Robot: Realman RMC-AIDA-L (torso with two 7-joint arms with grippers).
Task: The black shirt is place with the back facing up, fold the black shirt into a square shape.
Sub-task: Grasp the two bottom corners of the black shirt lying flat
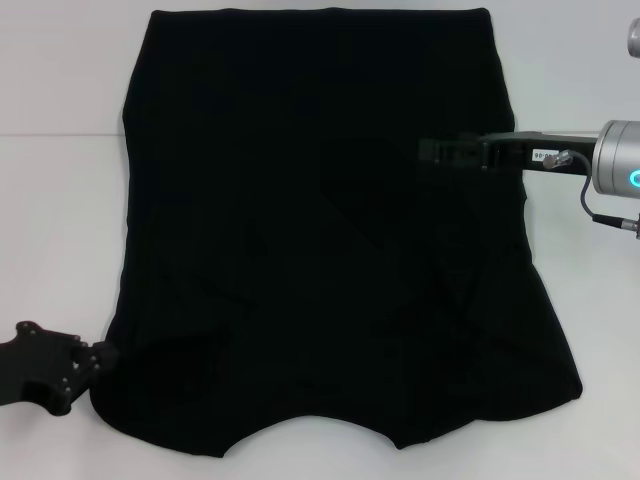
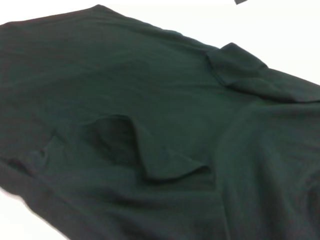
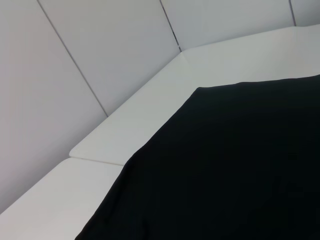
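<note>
The large soft black cloth shirt (image 1: 330,230) lies flat, its long axis running away from me. My left gripper (image 1: 95,362) touches its near left corner, nearer than my right gripper (image 1: 432,152) hovering above the right side; the left is closed, but I cannot tell the right's opening.

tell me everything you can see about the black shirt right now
The black shirt is soft, plain black cloth lying flat on the white table, covering most of it. No lettering shows. Both sleeves are folded inward over the body, leaving creased flaps. Its far edge is straight, its near edge curved. The left gripper is at its near left corner; the right gripper is over its right side.
</note>
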